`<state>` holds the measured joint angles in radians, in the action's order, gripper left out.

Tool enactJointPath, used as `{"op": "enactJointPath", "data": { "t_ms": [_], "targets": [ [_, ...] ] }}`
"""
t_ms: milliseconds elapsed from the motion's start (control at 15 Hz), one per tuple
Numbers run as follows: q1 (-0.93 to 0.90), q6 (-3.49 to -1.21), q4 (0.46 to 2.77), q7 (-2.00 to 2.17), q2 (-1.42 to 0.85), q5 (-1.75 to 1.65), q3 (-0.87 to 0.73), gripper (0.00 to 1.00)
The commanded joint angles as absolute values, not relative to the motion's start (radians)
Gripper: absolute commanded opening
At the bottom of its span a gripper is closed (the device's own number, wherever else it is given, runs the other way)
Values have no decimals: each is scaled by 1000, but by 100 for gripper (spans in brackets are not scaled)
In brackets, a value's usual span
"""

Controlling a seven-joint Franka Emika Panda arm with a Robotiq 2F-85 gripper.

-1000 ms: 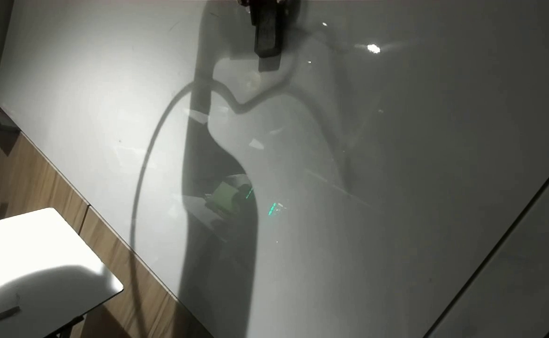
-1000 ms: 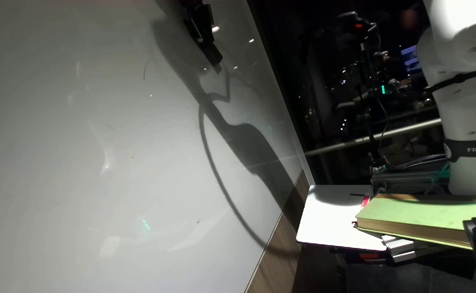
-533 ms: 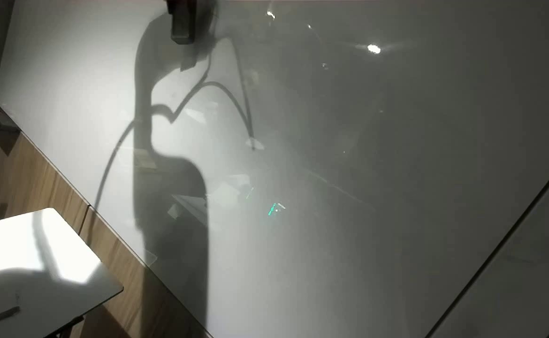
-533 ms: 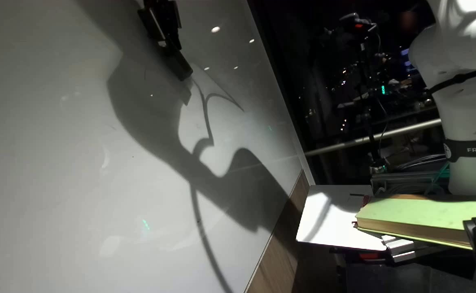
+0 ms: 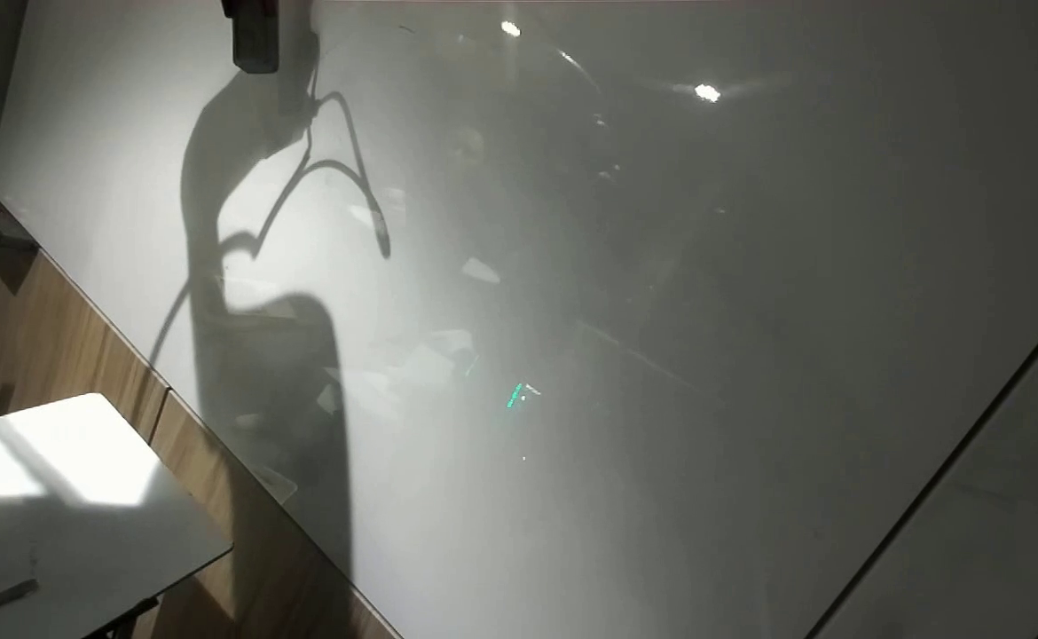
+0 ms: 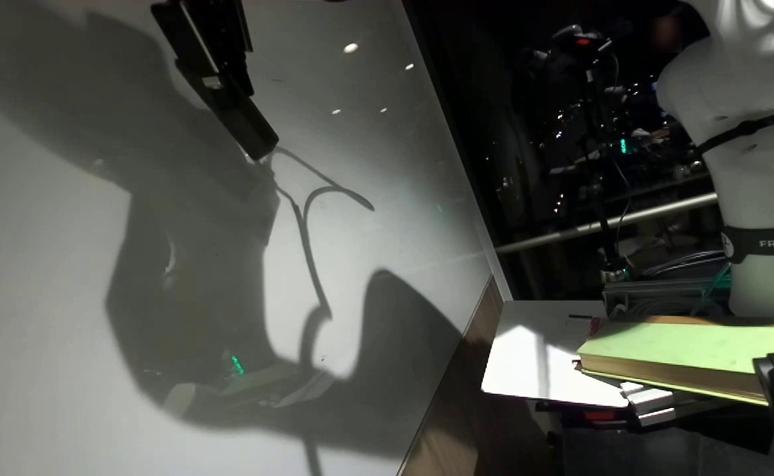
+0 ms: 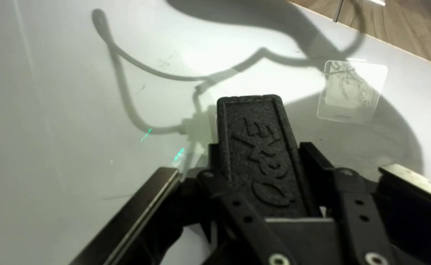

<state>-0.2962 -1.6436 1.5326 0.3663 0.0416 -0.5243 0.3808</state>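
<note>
Although wood panelling [image 5: 66, 311] borders the whiteboard [image 5: 705, 311] in both exterior views, its surface spreads well past the black eraser [image 5: 255, 40].
In an exterior view, a dark area [image 6: 519, 99] lies past another edge. In the wrist view, the claw [image 7: 261, 158] clamps the eraser over the whiteboard, jaws parted by its width; contact is unclear.

Letter-embossed black block [image 7: 254, 125], black hand [image 7: 261, 158], grey-white board [image 5: 750, 355] patterned with dark grey shadows [image 5: 279, 382], brown wood-grained panel [image 5: 58, 337], white bench [image 6: 519, 370], pale green book [image 6: 691, 338] with tan page edges, white arm [image 6: 751, 178] ringed by white-lettered black band [image 6: 767, 244]
</note>
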Motion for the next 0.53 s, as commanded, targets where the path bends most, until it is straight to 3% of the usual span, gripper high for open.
{"op": "enactJointPath", "data": {
  "t_ms": [0,467],
  "targets": [
    [-322,-1622,1494,398,5,-609,388,29],
    [-329,-1598,1441,399,-35,-723,360,29]
  ]
}}
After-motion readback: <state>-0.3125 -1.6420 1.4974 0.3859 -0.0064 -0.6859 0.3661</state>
